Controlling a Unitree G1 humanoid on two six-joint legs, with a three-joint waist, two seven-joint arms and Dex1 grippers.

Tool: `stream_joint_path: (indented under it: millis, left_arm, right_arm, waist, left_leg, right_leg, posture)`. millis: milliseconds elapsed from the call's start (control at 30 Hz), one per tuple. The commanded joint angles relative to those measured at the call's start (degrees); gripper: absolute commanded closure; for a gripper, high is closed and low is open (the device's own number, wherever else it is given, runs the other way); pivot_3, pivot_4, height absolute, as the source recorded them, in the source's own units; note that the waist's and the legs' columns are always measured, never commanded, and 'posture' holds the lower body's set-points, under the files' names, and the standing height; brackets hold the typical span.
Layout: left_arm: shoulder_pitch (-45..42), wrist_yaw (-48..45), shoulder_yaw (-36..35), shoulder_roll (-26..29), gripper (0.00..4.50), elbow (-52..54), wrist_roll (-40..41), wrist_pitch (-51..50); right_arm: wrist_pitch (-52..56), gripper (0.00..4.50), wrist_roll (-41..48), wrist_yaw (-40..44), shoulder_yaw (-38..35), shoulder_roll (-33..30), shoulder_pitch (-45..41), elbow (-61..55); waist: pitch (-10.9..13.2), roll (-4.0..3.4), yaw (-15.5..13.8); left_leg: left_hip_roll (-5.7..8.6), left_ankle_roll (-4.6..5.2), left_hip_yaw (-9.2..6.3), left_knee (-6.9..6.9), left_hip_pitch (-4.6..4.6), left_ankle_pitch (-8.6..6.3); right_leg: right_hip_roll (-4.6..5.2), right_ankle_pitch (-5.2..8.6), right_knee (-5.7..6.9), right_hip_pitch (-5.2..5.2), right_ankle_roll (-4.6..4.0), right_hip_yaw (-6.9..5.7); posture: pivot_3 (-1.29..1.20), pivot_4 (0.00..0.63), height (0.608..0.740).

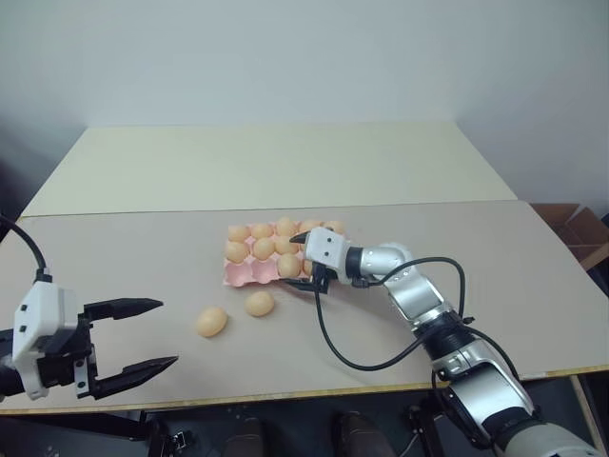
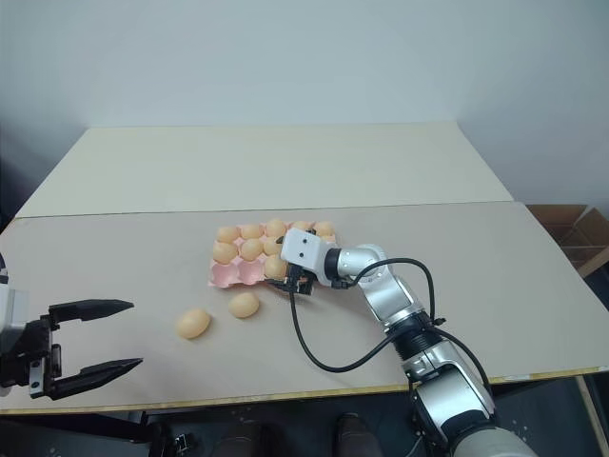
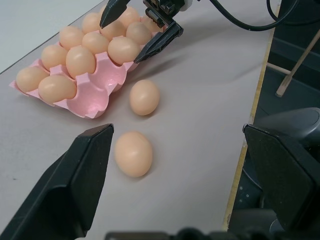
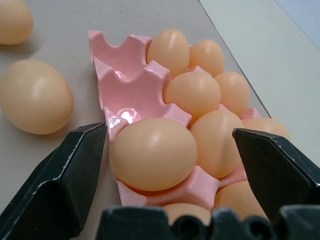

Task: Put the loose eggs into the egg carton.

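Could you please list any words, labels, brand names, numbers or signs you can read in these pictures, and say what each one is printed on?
None: there is no readable text.
The egg carton is plain pink, with no print on its cups or rim.
The eggs in it and the two loose eggs on the table bear no stamp.
The right claw and its white housing carry no label, nor does the left claw.
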State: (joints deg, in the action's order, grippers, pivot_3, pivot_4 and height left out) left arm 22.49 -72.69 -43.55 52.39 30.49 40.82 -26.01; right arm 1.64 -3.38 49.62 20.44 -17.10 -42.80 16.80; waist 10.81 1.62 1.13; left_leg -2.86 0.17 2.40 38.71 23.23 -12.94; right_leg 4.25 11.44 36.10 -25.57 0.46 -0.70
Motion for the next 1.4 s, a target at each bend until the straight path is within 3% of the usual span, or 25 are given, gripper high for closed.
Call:
stream_joint_path:
  millis: [33,200,367,533,733,900,1400]
  left_arm:
    - [0.04,0.14,-1.23,0.11,0.0,0.57,0.31,0.71]
    - [0.41,0.17,-1.46,0.01,0.0,0.07,0.0,0.69]
    - [2.25,0.62,-4.38,-2.17,0.0,-2.26,0.12,0.97]
    - [4.47,2.17,-5.5,-6.42,0.0,-5.45,-1.85,3.66]
    - [6.02,7.67,-3.37,-12.93,0.0,-5.78,-6.04,9.53]
    - [5.06,11.16,0.44,-16.23,0.0,-6.21,-8.18,12.14]
    - [1.82,12.42,7.25,-14.09,0.0,-7.21,-9.67,14.1]
  right_arm:
    - [-1.03,0.05,0.57,0.31,-1.14,-0.01,-1.14,-2.21]
    - [-0.09,0.05,1.16,1.4,-1.51,-2.26,1.54,-7.96]
    - [5.23,0.05,6.95,6.43,-4.34,-8.3,7.86,-23.42]
    - [11.01,0.05,15.77,15.48,-8.3,-19.38,14.0,-35.62]
    - [12.07,0.05,20.9,21.36,-13.12,-30.12,21.61,-40.97]
    - [14.09,0.05,21.86,19.53,-15.09,-32.24,23.84,-42.57]
    - [16.01,0.05,23.19,18.74,-18.19,-36.51,28.26,-44.81]
  waist:
    - [0.0,0.0,0.0]
    - [0.0,0.0,-0.1]
    - [0.0,0.0,-0.31]
    - [-0.02,0.03,-0.4]
    - [-0.13,0.22,-0.47]
    - [-0.24,0.41,-0.37]
    - [-0.3,0.49,-0.56]
  left_leg:
    - [0.0,0.0,0.0,0.0,0.0,0.0]
    - [0.0,0.0,0.02,0.0,0.01,0.0]
    - [0.0,-0.02,0.05,-0.03,0.1,-0.01]
    - [0.0,-0.03,0.12,-0.03,0.1,-0.02]
    - [-0.02,-0.04,0.15,0.01,0.03,-0.02]
    - [-0.03,-0.04,0.21,0.04,0.03,-0.03]
    - [-0.02,-0.05,0.24,0.04,0.07,-0.03]
  right_leg:
    - [0.0,0.0,0.0,0.0,0.0,0.0]
    - [0.01,0.0,-0.01,-0.01,-0.01,0.02]
    - [0.03,-0.04,-0.03,-0.11,0.08,0.03]
    - [0.05,0.01,-0.05,-0.13,0.01,0.04]
    - [0.09,0.0,-0.04,-0.12,0.0,0.03]
    - [0.09,-0.02,-0.04,-0.13,0.01,0.06]
    - [0.12,-0.03,-0.1,-0.14,0.01,0.06]
  posture:
    - [0.0,0.15,0.74]
    - [0.0,0.15,0.74]
    - [0.0,0.15,0.74]
    - [0.0,0.15,0.74]
    - [0.0,0.15,0.74]
    - [0.0,0.15,0.74]
    - [0.0,0.15,0.74]
